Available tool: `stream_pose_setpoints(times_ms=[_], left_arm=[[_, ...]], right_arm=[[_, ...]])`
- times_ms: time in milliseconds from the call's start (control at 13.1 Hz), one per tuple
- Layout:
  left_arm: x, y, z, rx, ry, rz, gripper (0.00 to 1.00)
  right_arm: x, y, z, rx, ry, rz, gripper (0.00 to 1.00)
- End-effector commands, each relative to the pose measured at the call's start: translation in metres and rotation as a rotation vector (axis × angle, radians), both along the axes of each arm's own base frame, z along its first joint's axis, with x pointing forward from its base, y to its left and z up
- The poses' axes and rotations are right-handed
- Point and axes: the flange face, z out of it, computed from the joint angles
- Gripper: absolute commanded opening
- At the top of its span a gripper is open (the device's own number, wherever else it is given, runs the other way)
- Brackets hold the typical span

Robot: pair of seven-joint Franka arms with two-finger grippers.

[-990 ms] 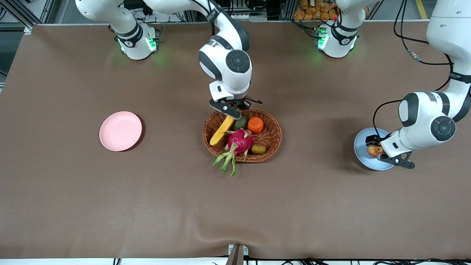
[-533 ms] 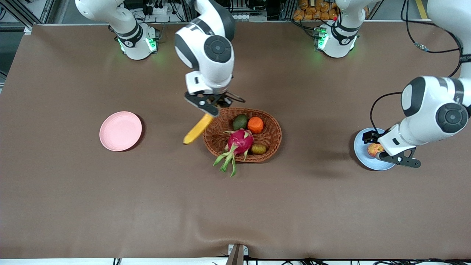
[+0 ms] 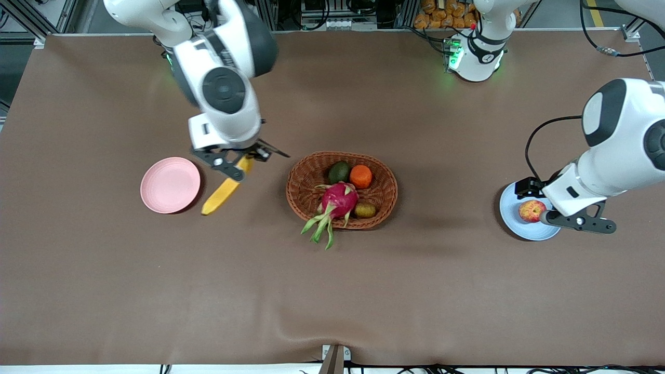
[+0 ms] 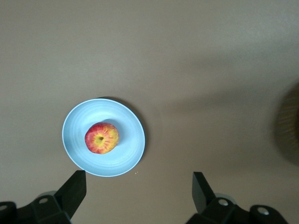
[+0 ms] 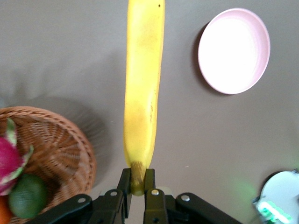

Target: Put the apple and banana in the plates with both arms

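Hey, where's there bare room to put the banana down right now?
The pale pink round plate is bare, beside the long yellow banana held by the right tool. The oval wicker basket is crowded with fruit. The light blue plate holds the red-yellow apple, under the open left tool.

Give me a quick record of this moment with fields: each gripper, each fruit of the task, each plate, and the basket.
right gripper: shut on the banana at its stem end, in the air over the table between the pink plate and the basket
left gripper: open, above the blue plate
apple: resting on the blue plate, free of the gripper
banana: hanging from the right gripper, not yet on a plate
pink plate: holds nothing
basket: holds dragon fruit, orange and two small green-brown fruits
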Motion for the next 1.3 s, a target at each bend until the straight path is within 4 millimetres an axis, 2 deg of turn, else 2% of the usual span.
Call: stream_pose_setpoints(times_ms=[0, 76, 229, 457, 838, 990, 1067, 1219], left_arm=[[-0.002, 0.001, 0.020, 0.008, -0.013, 0.009, 1.00], [-0.003, -0.001, 0.027, 0.010, -0.024, 0.007, 1.00], [-0.004, 0.000, 0.029, 0.014, -0.010, 0.009, 1.00], [-0.008, -0.007, 0.044, 0.015, -0.023, 0.002, 1.00], [-0.016, -0.001, 0.063, 0.033, -0.047, 0.033, 1.00], [-0.021, -0.010, 0.075, 0.046, -0.063, 0.045, 1.00], [-0.024, -0.008, 0.080, 0.048, -0.058, 0.063, 1.00], [-0.026, 0.002, 0.084, -0.013, -0.048, 0.100, 1.00]], right_arm=[[-0.007, -0.060, 0.013, 0.027, 0.041, 0.062, 0.00], [-0.007, -0.083, 0.007, 0.032, 0.060, 0.056, 0.00], [-0.011, -0.116, 0.000, 0.043, 0.084, 0.048, 0.00], [-0.019, -0.141, -0.016, 0.025, 0.121, 0.057, 0.00], [-0.020, -0.191, -0.035, 0.055, 0.119, 0.104, 0.00], [-0.023, -0.203, -0.056, 0.066, 0.120, 0.117, 0.00], [-0.028, -0.206, -0.074, 0.069, 0.120, 0.123, 0.00], [-0.039, -0.227, -0.111, 0.084, 0.104, 0.119, 0.00]])
